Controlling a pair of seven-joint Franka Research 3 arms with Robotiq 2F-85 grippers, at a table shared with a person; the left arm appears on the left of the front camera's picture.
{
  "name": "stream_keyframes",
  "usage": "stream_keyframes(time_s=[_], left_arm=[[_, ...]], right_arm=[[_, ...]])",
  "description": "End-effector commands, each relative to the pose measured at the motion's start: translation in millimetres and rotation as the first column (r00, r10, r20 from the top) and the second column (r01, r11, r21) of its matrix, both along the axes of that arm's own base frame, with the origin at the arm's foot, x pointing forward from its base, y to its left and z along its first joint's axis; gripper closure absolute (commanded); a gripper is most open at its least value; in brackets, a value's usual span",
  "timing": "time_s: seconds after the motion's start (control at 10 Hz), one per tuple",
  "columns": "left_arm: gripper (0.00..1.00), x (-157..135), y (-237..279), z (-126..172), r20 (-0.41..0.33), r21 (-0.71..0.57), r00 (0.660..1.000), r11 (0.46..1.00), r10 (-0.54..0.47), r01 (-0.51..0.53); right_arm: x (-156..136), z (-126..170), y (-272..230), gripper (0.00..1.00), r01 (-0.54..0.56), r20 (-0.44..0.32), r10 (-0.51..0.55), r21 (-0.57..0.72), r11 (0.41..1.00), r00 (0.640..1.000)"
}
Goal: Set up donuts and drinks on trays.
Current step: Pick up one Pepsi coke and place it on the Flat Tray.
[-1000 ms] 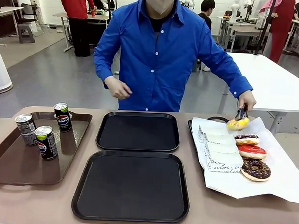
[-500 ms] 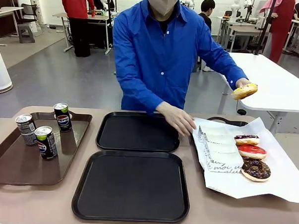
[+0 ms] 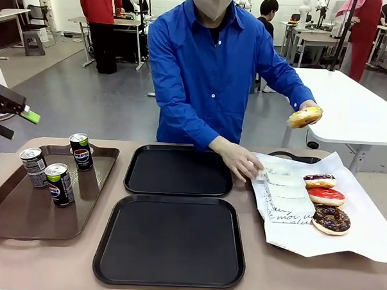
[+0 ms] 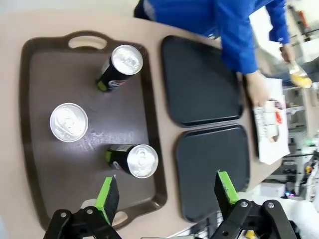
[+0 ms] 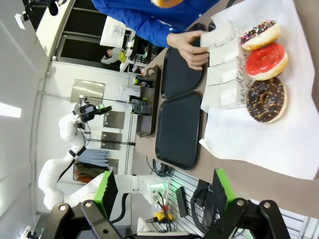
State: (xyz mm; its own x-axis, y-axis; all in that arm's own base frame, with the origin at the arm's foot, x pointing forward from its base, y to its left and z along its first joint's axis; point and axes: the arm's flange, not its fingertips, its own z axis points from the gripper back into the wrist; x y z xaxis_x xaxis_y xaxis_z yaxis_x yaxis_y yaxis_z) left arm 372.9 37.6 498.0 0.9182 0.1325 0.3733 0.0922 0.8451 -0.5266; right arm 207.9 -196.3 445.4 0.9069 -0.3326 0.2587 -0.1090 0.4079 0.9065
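Donuts (image 3: 326, 196), 3 of them, lie in a row on white paper (image 3: 363, 236) at the right, while a person's hand (image 3: 309, 106) holds a yellow donut (image 3: 304, 117) in the air beyond them. 2 black trays (image 3: 170, 241) sit in the middle, one behind the other. 3 cans (image 3: 60, 184) stand on a brown tray (image 3: 23, 214) at the left. Left gripper (image 4: 167, 190) hangs above those cans, jaws apart; right gripper (image 5: 163, 189) is spread wide too.

Both arms' jaws wide apart
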Motion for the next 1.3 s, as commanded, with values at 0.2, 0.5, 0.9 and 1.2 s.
stream_keyframes(time_s=[0.2,0.5,0.9,1.2], left_arm=[[0.00,11.1,-27.3,-23.7,-0.007,0.195,1.000,0.980,0.029,-0.028],[0.00,-1.9,-43.9,-32.1,-0.032,0.299,0.999,0.953,-0.026,0.035],[0.00,8.3,-37.4,-31.9,-0.023,0.265,0.999,0.963,-0.035,0.040],[0.00,7.5,-35.3,-30.2,-0.027,0.258,0.999,0.965,-0.039,0.045]], right_arm=[[-1.7,-0.6,-1.9,0.00,-0.002,0.014,0.001,0.010,1.000,1.000],[-1.7,-0.6,-1.9,0.00,-0.002,0.014,0.001,0.010,1.000,1.000],[-1.7,-0.6,-1.9,0.00,-0.002,0.014,0.001,0.010,1.000,1.000],[-1.7,-0.6,-1.9,0.00,-0.002,0.014,0.001,0.010,1.000,1.000]])
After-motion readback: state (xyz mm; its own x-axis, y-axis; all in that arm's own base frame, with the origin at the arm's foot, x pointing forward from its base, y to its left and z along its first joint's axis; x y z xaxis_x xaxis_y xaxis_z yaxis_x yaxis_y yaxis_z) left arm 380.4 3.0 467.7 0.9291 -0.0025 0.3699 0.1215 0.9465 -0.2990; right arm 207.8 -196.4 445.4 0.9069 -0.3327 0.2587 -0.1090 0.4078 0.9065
